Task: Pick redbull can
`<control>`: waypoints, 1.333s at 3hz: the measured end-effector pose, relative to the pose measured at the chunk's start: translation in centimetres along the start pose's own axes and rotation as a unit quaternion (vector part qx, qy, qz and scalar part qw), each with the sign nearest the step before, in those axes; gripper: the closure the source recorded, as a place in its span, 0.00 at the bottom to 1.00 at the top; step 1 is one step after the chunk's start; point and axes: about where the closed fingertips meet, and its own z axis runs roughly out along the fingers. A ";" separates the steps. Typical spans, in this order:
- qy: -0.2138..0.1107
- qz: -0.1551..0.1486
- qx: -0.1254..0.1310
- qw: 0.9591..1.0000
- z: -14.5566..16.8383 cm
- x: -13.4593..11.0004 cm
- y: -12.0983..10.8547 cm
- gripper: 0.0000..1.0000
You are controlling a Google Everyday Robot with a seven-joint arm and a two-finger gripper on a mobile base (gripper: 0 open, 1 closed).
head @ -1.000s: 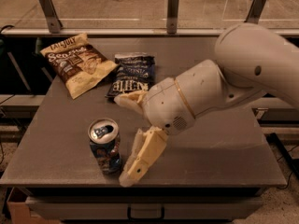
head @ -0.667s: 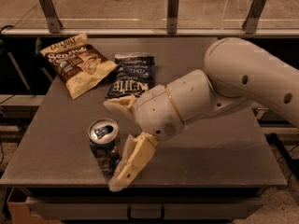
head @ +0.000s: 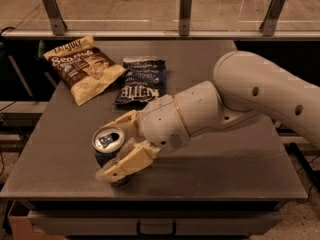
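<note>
Alignment is what you need to watch here. The redbull can (head: 107, 143) stands upright on the near-left part of the desk (head: 215, 184), close to its near edge. Its silver top and pull tab face up, so its long axis is vertical.

Your end effector (head: 104, 151) reaches in from the right, low over the desk, with its fingers pointing left and spread apart. One finger (head: 125, 120) lies along the far side of the can, and the other (head: 127, 163) crosses in front of its near side. The can therefore sits inside the opening of the end effector, not ahead of it. I judge the fingers to be at or very near the can's wall, but you cannot tell from this view whether they press it. The can's base, partly hidden by the near finger, looks to be resting on the desk.

A squeeze would run near-to-far across the can's narrow body, square to its axis, which suits a slim round can. In my judgement the next move calls for an even close and then a straight lift. An uneven close could nudge the can toward the near edge.

A tan chip bag (head: 82, 66) and a dark blue chip bag (head: 142, 81) lie well apart from the can on the far side, and the arm (head: 260, 94) does not touch them.
</note>
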 end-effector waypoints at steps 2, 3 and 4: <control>-0.023 -0.015 0.072 0.997 -5.3 -1.7 -5.5 0.86; -0.056 -0.024 0.125 0.990 -9.8 -4.6 -9.1 1.00; -0.060 -0.033 0.133 0.989 -10.6 -5.6 -9.5 1.00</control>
